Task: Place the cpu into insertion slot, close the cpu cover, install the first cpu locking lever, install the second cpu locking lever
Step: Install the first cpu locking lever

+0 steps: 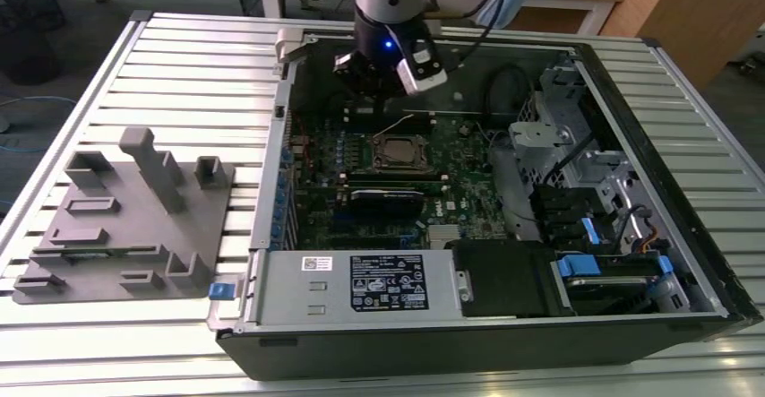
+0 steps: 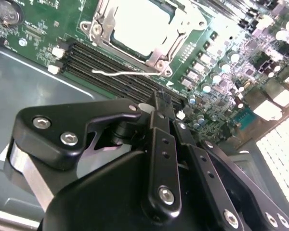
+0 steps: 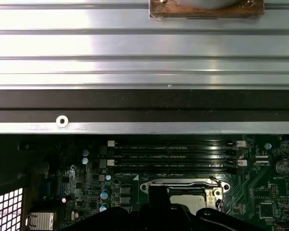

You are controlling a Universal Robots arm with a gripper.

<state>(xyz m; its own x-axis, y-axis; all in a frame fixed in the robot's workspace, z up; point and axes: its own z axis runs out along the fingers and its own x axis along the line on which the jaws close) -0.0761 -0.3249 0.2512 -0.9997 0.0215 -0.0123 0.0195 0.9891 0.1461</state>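
Exterior view: my gripper (image 1: 382, 101) hangs just beside the insertion slot (image 1: 400, 151), close for lever work. Second wrist view: my fingers (image 2: 161, 144) seem pressed together; the cpu (image 2: 137, 24) sits framed by the cpu cover (image 2: 183, 36), one locking lever (image 2: 120, 73) unlatched. First wrist view: the insertion slot lies straight ahead.

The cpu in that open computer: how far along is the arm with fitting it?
Looks done: the cpu lies in the insertion slot, and the cpu cover seems to be down around it. In hand: nothing; the gripper hangs just above the board beside the socket. Left: one thin locking lever stands free over the memory slots, so the locking looks unfinished.
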